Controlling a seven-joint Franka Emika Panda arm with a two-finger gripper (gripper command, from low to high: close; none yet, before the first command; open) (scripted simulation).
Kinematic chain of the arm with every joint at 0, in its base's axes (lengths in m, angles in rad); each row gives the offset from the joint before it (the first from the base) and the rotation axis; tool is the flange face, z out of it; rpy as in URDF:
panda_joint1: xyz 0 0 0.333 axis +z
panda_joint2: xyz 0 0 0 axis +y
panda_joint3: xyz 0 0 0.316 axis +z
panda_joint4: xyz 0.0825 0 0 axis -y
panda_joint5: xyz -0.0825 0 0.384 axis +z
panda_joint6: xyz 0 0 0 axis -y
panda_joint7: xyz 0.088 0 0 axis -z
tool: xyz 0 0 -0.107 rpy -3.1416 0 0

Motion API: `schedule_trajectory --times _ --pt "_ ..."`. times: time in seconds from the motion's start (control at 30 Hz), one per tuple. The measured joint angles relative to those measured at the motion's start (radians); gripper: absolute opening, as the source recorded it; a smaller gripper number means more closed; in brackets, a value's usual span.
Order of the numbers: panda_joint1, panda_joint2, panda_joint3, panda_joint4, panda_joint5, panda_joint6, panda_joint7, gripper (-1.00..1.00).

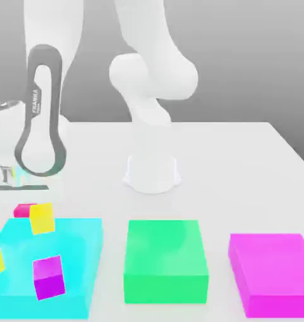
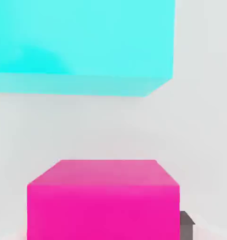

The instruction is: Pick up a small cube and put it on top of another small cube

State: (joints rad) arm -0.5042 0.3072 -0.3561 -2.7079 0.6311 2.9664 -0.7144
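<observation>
Beside the cyan block (image 1: 82,251), the gripper (image 2: 103,226) clamps the pink cube (image 2: 103,211) (partly hidden behind a yellow cube (image 1: 43,219)).

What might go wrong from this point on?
The gripper is shut on the pink cube; if the hold is weak, the cube may slip during a lift.

In the exterior view a yellow cube overlaps it, so a low carry might knock that one.

The purple cube sits turned relative to the cyan block; stacking there without matching its angle could leave an unsteady stack.
</observation>
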Motion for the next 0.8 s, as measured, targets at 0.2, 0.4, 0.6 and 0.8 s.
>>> schedule_trajectory --times 0.2,0.4,0.6,0.8 --pt "0.147 -0.113 -0.199 -0.035 -0.229 -0.065 0.171 -1.00" --pt "0.213 -0.237 -0.324 -0.072 -0.489 -0.133 0.365 -1.00" --pt "0.307 -0.218 -0.288 0.090 -0.527 -0.227 0.511 -1.00" --pt "0.516 -0.242 -0.178 0.308 -0.573 -0.475 0.727 -1.00"
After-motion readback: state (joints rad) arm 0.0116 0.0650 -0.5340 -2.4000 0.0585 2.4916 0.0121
